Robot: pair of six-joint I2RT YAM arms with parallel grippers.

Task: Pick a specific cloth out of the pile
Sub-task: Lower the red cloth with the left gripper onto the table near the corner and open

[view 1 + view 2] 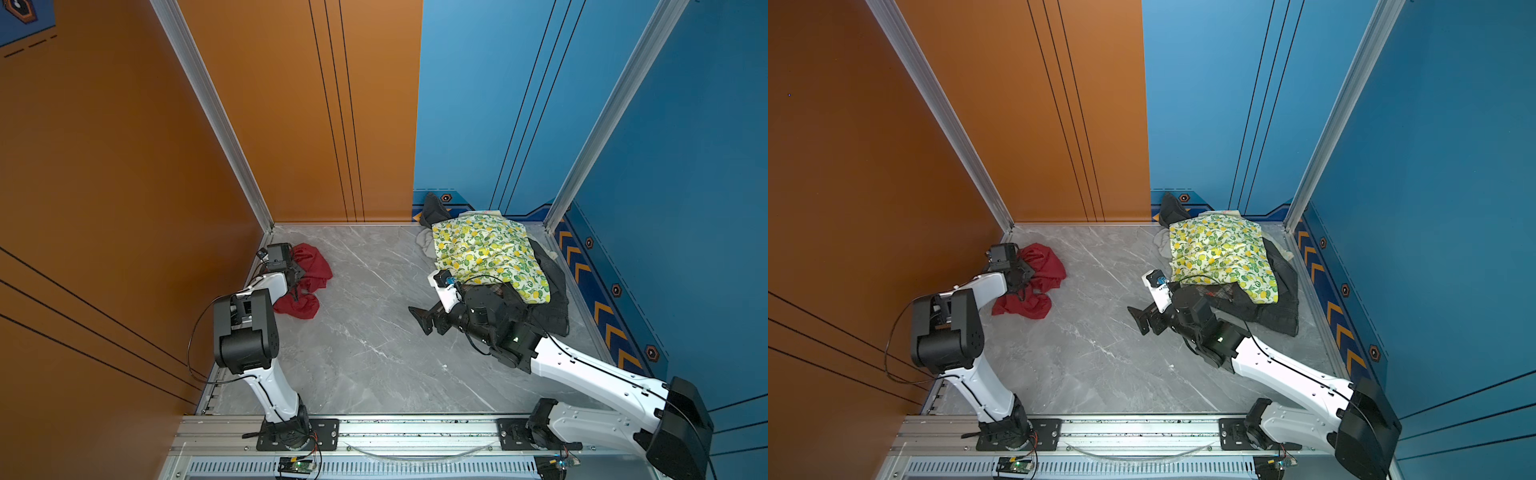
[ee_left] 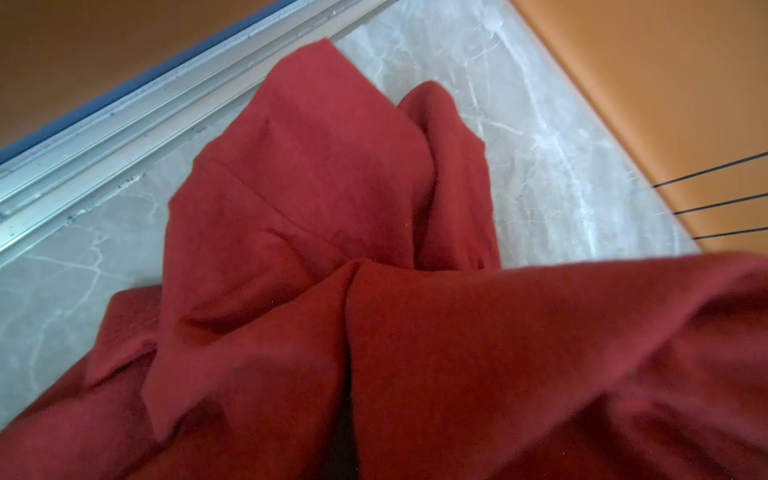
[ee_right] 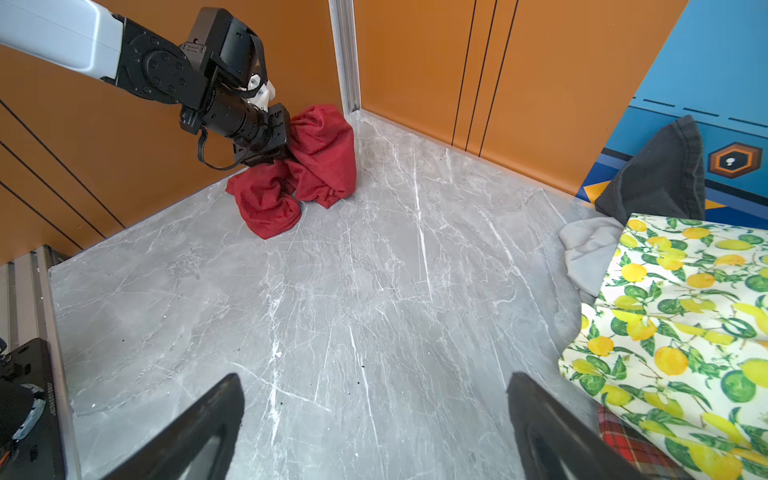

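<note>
Left tool clamped on the cloth, bunched on the tabletop at 9 o'clock, well apart from the pile at 2 o'clock | right tool agape, empty | risk: pinch on loose folds may slip when lifted; low lobe may drag

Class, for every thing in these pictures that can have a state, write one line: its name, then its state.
left claw, shut on the red cloth
red cloth, crumpled on the table, gripped by the left claw
right claw, open, holding nothing
pile, heaped by the blue wall, apart from the red cloth
lemon-print cloth, spread over the pile's top
dark cloth, partly covered by the lemon-print cloth
</note>
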